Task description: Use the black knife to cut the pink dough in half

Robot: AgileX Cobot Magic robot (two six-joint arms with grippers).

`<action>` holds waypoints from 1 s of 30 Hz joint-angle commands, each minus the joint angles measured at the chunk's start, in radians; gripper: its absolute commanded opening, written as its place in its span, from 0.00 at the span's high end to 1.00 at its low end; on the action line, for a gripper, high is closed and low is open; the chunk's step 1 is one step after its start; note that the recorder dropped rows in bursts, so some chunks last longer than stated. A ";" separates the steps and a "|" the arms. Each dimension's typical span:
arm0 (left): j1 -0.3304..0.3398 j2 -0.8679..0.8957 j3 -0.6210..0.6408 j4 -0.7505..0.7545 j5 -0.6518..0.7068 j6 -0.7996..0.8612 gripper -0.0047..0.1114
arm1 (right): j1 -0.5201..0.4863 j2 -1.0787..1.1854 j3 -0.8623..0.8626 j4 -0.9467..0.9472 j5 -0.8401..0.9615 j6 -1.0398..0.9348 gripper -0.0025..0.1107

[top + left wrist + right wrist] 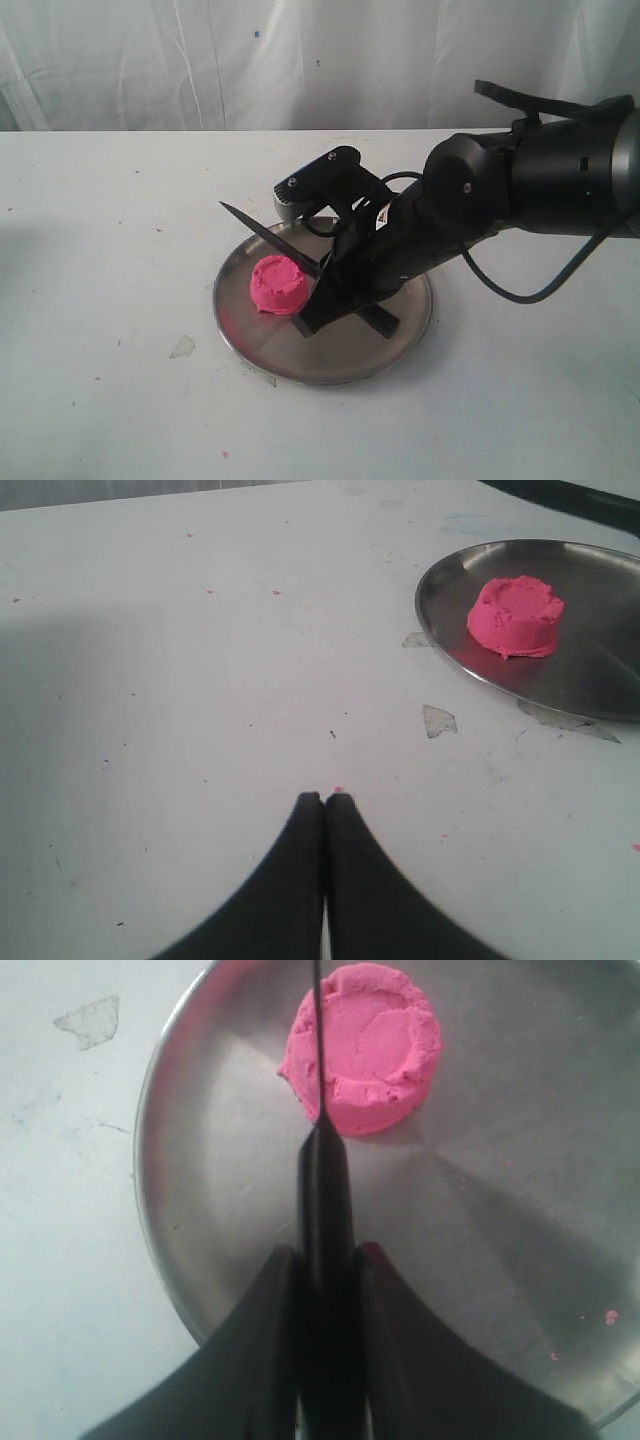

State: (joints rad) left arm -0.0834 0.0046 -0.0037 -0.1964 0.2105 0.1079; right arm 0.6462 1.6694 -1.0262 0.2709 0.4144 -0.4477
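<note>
1. R gripper: jaws clamped on the handle of the black knife, one finger on each side. The grip is around the handle's middle, so the whole blade is free out front.
2. Knife sits in line w/ the wrist, and the wrist cam sees the blade edge-on as a thin line. Prob. held this way so a plain downward press does the slicing.
3. Ext. view: blade slants, tip raised and pointing away from the arm. Can't tell if the edge touches the dough yet.
4. Pink dough: one round lump, whole, no cut showing. It lies just ahead of the R gripper, under the blade.
5. Blade line crosses the dough off-centre, near one side. My guess is it needs a small sideways shift for equal halves.
6. Steel plate under the dough gives a hard base for the cut.
7. L gripper: fingers pressed together, nothing held, over bare table well apart from the plate. Idle, out of the way.
</note>
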 commanded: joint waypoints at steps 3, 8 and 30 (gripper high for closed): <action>0.001 -0.005 0.004 -0.015 -0.001 0.002 0.96 | 0.001 -0.002 0.001 0.002 0.032 0.006 0.98; 0.001 -0.005 0.004 0.057 -0.001 0.095 0.96 | 0.001 -0.002 0.001 0.006 0.030 0.006 0.98; 0.001 -0.005 0.004 -0.195 -0.488 -0.471 0.96 | 0.001 -0.002 0.001 0.006 0.084 0.008 0.98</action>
State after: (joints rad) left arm -0.0834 0.0046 -0.0037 -0.3737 -0.2344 -0.2208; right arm 0.6462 1.6694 -1.0262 0.2745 0.5047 -0.4460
